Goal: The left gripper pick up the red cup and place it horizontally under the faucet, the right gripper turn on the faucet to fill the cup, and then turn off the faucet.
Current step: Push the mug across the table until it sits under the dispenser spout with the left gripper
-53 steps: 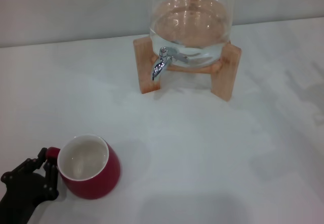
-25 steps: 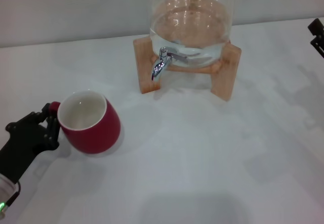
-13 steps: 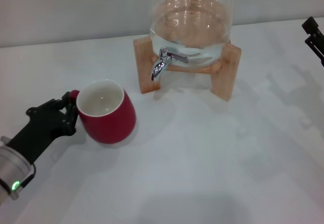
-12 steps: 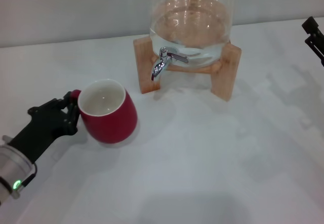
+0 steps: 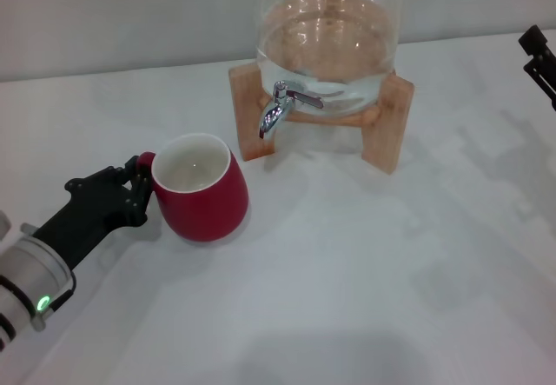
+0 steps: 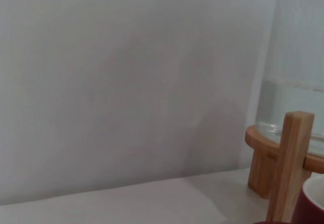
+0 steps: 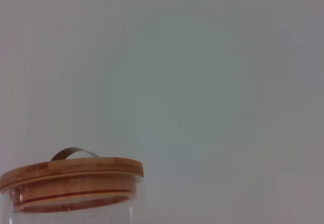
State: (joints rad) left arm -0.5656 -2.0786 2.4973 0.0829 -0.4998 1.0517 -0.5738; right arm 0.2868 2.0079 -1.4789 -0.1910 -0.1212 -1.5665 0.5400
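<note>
The red cup stands upright with its white inside showing, left of and in front of the faucet. My left gripper is shut on the cup's small handle at its left side; the white arm with a green light trails to the lower left. A sliver of the cup's rim shows in the left wrist view. The chrome faucet points down from the clear glass jar. Only the tip of my right gripper shows at the far right edge, well away from the faucet.
The jar holds water and rests on a wooden stand at the back of the white table. The stand's leg is close in the left wrist view. The jar's wooden lid shows in the right wrist view.
My left gripper has carried the cup from the front left towards the faucet, to the right and farther back. The right gripper tip came into view at the right edge.
</note>
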